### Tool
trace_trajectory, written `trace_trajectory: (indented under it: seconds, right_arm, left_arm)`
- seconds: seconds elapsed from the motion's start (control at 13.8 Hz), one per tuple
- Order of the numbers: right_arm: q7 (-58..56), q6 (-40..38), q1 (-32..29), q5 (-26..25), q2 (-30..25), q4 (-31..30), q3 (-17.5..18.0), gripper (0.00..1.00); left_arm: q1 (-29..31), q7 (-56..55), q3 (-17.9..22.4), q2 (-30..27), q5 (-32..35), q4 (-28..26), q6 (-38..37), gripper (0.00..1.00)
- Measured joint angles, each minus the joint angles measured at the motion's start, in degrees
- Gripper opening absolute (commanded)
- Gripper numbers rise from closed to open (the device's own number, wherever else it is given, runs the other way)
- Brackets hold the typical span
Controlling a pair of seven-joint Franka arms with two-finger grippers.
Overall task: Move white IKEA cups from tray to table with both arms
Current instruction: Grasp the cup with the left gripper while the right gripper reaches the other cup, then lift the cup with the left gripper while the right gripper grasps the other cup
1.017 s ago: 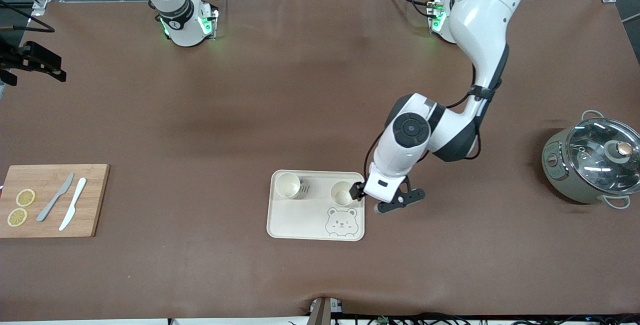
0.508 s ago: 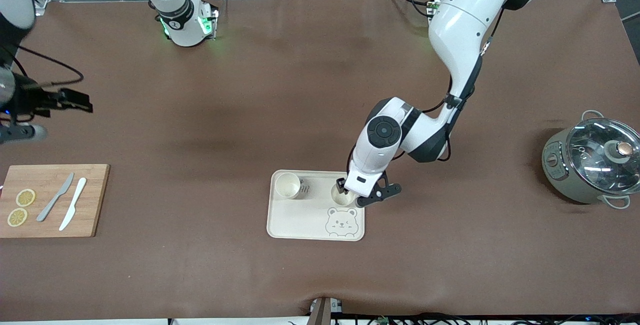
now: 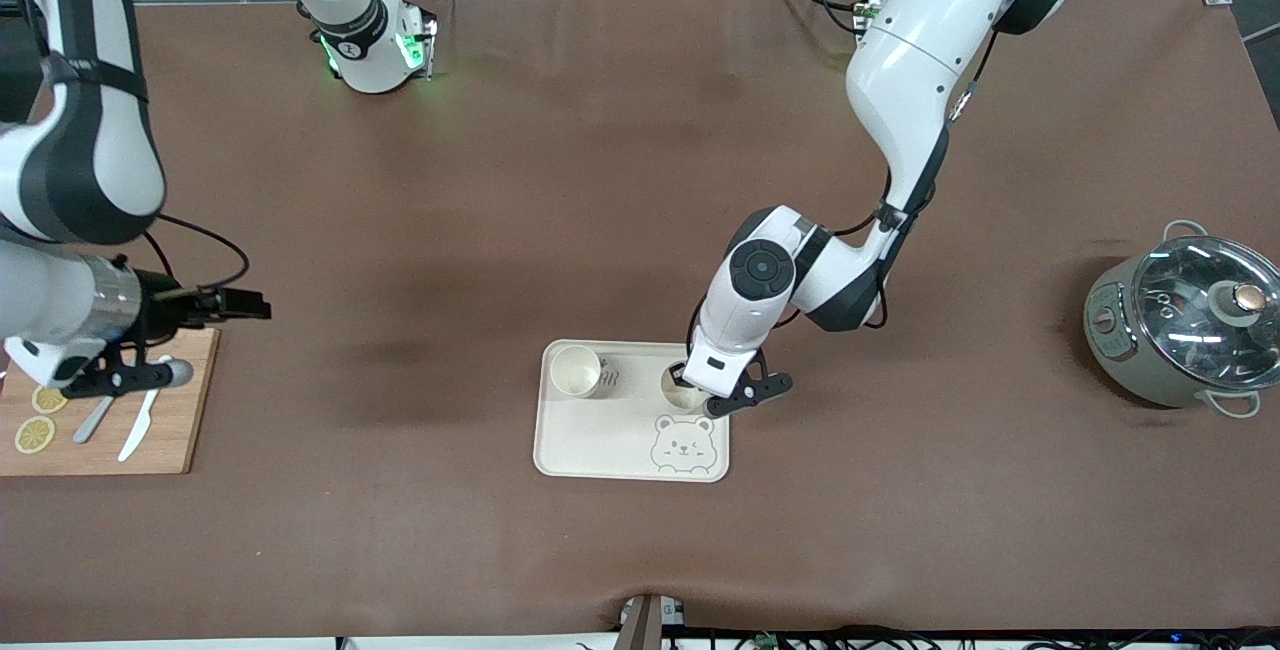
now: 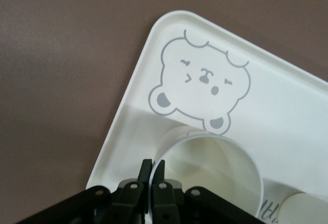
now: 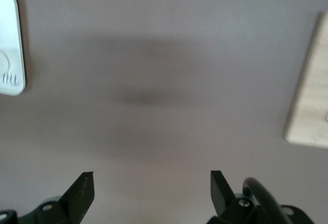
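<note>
The big brown desk (image 3: 560,180) holds everything. The left arm (image 3: 905,60) reaches down from its base to the cream tray with a bear drawing (image 3: 600,440), which sits near the middle of the desk. The right arm (image 3: 75,160) hangs over its own end of the desk, above the wooden board (image 3: 170,420). At the left arm's end of the desk, at about 3 o'clock from the tray and well apart from it, stands a grey pot with a glass lid (image 3: 1185,330). The wooden board, at about 9 o'clock from the tray, holds two knives (image 3: 135,430) and two lemon slices (image 3: 35,435). Two white cups stand upright on the tray. The first cup (image 3: 576,371) stands alone in the tray corner toward the right arm's end. The second cup (image 3: 682,394) is just above the bear's head, at 12 o'clock from it. The left end effector (image 3: 690,380) (image 4: 152,175) is pinched narrow on the rim of the second cup (image 4: 215,172), with one finger inside the wall and one outside. The right end effector (image 3: 255,308) (image 5: 151,188) is spread wide and holds nothing, with bare desk under it.
</note>
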Motion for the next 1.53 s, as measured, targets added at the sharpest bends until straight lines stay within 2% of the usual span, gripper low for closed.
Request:
trace_trajectory:
  seconds: [0.15,0.36,0.58,0.8,1.23,1.45,1.53]
  right_arm:
    - [2.6,4.7,1.7,1.3,3.3,0.0,0.3,1.0]
    - [16.0,10.7,7.2,2.8,7.9,0.0,0.6,1.0]
    - [26.3,19.0,14.1,3.6,12.6,0.0,0.8,1.0]
    - [38.1,25.3,19.8,4.0,14.8,-0.1,0.8,1.0]
    - [50.3,30.2,26.1,4.7,17.0,-0.1,0.8,1.0]
    - [51.9,30.3,27.5,4.7,17.8,-0.1,0.8,1.0]
    - [52.3,30.3,27.9,4.7,17.8,-0.1,0.8,0.94]
  left_arm:
    - [0.3,0.0,0.2,-0.2,0.3,1.0,0.2,0.0]
    - [2.2,0.4,0.5,-1.9,0.5,2.3,0.2,0.0]
    - [5.8,0.5,0.7,-5.3,0.6,2.1,-0.2,0.0]
    - [10.4,1.7,0.8,-8.4,0.6,0.1,-0.5,0.0]
    - [22.7,11.1,0.6,-15.2,0.6,-14.3,-0.8,0.0]
    - [25.9,13.6,0.5,-16.8,0.6,-21.3,1.4,0.0]
    - [26.2,14.4,0.5,-17.6,0.6,-24.1,3.9,0.0]
